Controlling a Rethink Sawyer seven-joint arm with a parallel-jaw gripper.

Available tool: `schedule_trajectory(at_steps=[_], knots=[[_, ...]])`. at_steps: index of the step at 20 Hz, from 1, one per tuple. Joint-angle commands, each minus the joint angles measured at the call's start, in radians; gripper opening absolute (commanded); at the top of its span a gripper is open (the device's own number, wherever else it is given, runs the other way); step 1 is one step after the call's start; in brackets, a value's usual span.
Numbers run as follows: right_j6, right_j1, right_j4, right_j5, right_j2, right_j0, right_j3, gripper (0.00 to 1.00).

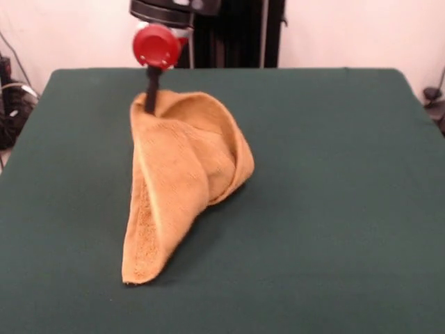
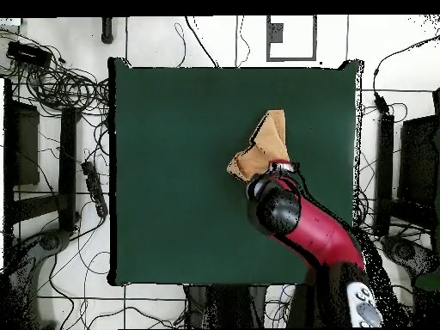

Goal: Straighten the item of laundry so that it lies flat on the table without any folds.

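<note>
Dark green felt bench below, my jaws pinch the orange-tan terry washcloth's raised corner; next, drag it flat.

Table: large rectangular top covered in dark green felt-like cloth, seen whole in the overhead view, with straight edges and squared corners; surface smooth and even in colour.

Lying on it: one small orange-tan terry washcloth, not flat. Its lower corner and one edge rest on the green top nearer the front camera; the remainder rises from the surface in a curled, cone-like fold, the top edge lifted off the table. In the overhead view the washcloth sits right of the table's centre.
</note>
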Motion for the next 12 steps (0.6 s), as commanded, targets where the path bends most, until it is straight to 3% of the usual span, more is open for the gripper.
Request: schedule_trajectory(at_steps=[1,5,12], knots=[[-0.013,-0.055,-0.152,-0.052,0.182,-0.070,0.295,0.00],[-0.070,-0.114,-0.262,-0.036,0.208,-0.200,0.346,0.00],[-0.204,-0.267,-0.449,0.067,0.361,-0.549,0.432,0.00]])
